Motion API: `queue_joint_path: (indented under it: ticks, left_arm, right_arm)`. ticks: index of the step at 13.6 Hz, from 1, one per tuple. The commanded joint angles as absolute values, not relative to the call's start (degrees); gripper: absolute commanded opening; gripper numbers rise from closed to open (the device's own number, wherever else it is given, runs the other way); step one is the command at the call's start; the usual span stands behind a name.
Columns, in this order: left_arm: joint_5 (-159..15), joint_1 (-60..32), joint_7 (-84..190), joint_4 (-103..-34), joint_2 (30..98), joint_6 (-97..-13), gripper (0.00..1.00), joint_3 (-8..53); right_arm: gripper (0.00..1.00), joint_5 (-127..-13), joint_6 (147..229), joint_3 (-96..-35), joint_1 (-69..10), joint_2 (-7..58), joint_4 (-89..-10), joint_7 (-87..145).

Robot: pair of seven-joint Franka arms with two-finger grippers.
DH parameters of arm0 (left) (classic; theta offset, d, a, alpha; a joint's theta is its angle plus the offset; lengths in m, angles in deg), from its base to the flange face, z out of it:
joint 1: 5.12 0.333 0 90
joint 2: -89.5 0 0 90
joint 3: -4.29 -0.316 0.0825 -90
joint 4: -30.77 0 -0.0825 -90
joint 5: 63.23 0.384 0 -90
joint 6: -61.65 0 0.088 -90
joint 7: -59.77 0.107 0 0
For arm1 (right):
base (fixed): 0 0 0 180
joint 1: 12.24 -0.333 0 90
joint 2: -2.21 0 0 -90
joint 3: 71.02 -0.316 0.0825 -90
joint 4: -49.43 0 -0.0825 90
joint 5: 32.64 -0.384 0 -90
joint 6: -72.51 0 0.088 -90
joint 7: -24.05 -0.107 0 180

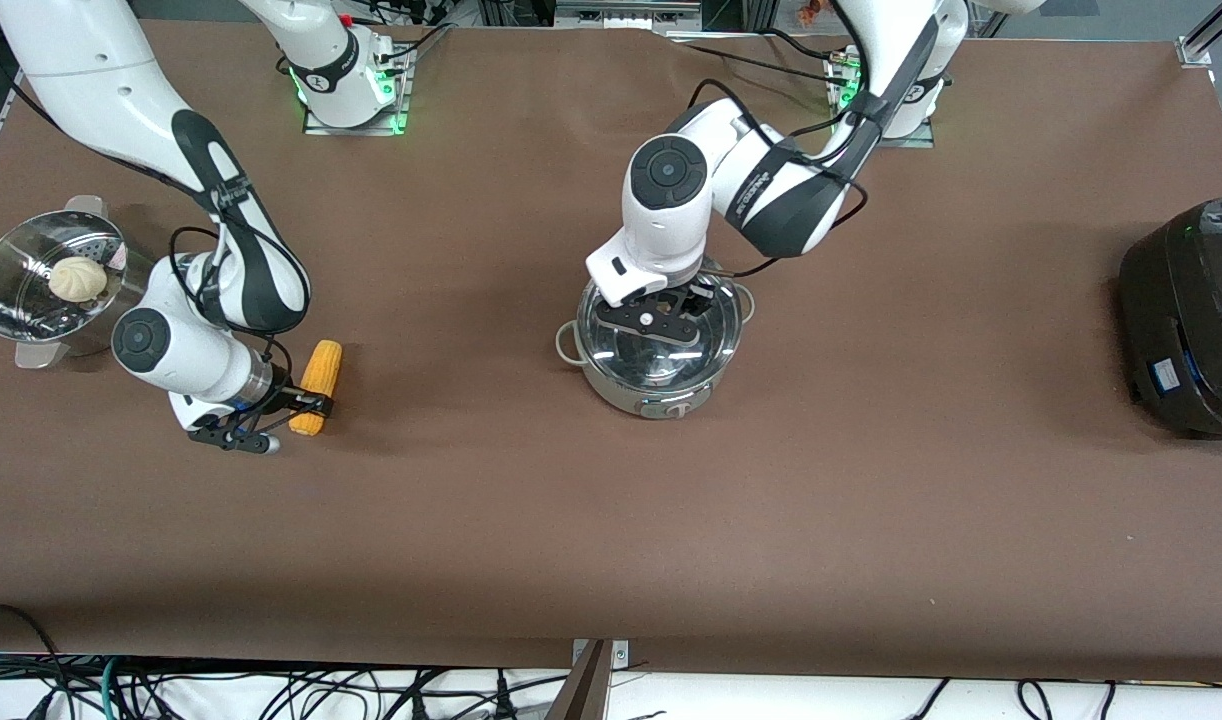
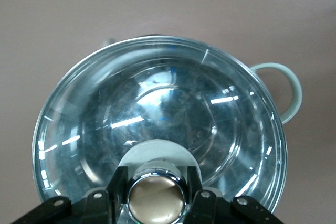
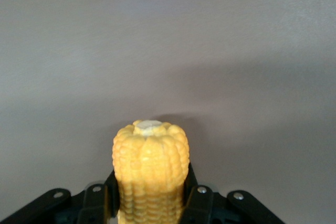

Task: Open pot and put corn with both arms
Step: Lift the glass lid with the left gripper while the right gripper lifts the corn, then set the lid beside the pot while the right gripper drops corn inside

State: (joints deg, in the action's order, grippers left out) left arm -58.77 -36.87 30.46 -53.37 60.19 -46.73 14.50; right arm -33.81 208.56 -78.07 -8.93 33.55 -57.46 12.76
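The steel pot (image 1: 661, 385) stands mid-table with its glass lid (image 1: 626, 350) on. My left gripper (image 1: 661, 318) is over the lid. In the left wrist view its fingers (image 2: 112, 195) press on both sides of the tan lid knob (image 2: 156, 199), shut on it, and the lid (image 2: 157, 103) sits on the pot. The yellow corn (image 1: 318, 380) lies toward the right arm's end of the table. My right gripper (image 1: 309, 408) is closing on its end nearer the front camera. In the right wrist view the corn (image 3: 150, 166) sits between the fingers (image 3: 199, 203).
A perforated steamer basket (image 1: 11, 300) holding a white bun (image 1: 78, 278) stands at the right arm's end of the table, close to that arm's elbow. A large black cooker (image 1: 1191, 320) stands at the left arm's end.
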Motion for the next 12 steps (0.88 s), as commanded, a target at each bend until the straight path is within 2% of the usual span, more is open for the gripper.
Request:
queue_joint_path:
  ticks: [1,3,4,6,7,9,12]
  left_arm:
    - [-57.5,-31.5,32.1,-46.6,64.7,-31.2,0.0,14.2]
    - [-57.5,-25.4,42.0,-45.3,66.6,-22.7,0.0,14.7]
    - [-57.5,-21.9,51.0,-46.6,67.9,-21.0,0.0,14.4]
    - [-58.5,-11.0,65.6,-49.0,69.5,-21.0,0.01,14.7]
    - [-58.5,-6.5,71.1,-50.3,69.2,-21.8,0.02,14.7]
    - [-58.3,-1.0,77.8,-58.6,69.3,-30.8,0.03,14.8]
    - [-58.3,0.9,78.4,-76.1,69.3,-54.0,0.06,14.8]
  right_arm:
    - [0.0,-34.7,190.5,-81.1,-8.6,23.2,-52.6,13.2]
    - [0.0,-35.4,176.2,-85.4,-8.6,21.9,-42.0,11.7]
    - [0.0,-36.4,172.2,-88.7,-9.0,22.2,-36.3,8.7]
    - [0.0,-35.9,171.3,-95.3,-12.1,23.9,-30.5,0.6]
    - [0.0,-35.4,172.5,-96.0,-15.7,24.8,-29.1,-2.9]
    - [0.0,-33.2,179.2,-95.9,-23.9,27.0,-28.0,-9.5]
    - [0.0,-25.2,188.2,-95.6,-35.1,36.4,-22.8,-22.6]
